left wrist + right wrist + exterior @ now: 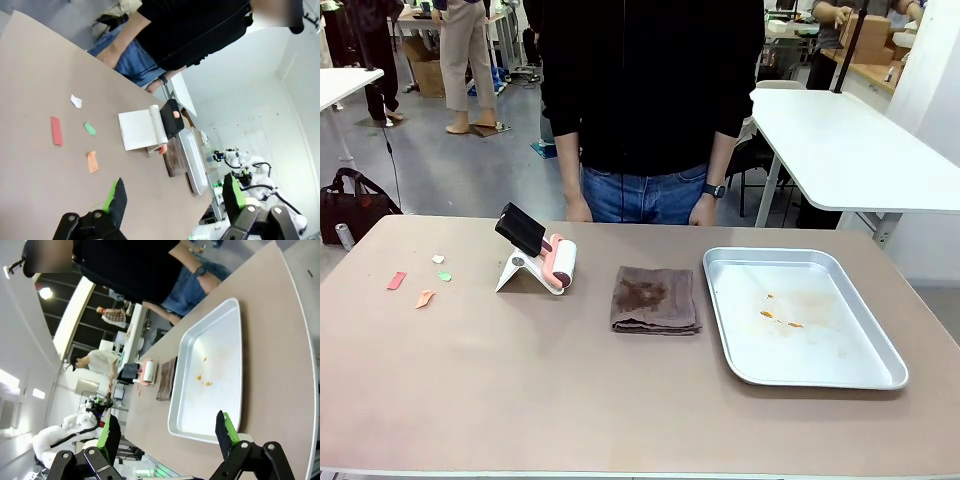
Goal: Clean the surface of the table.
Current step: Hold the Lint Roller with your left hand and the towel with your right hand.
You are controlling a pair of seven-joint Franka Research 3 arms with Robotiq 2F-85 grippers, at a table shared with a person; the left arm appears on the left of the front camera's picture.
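Hovering with jaws spread wide and holding nothing, the left gripper (174,194) and the right gripper (167,427) hung clear above the table (570,400), whose tan top lay beneath and ahead of both.

table (640,400): near corners cut off | specks (767,314) in tray (770,252): too small to identify | person (650,90): cropped above chest
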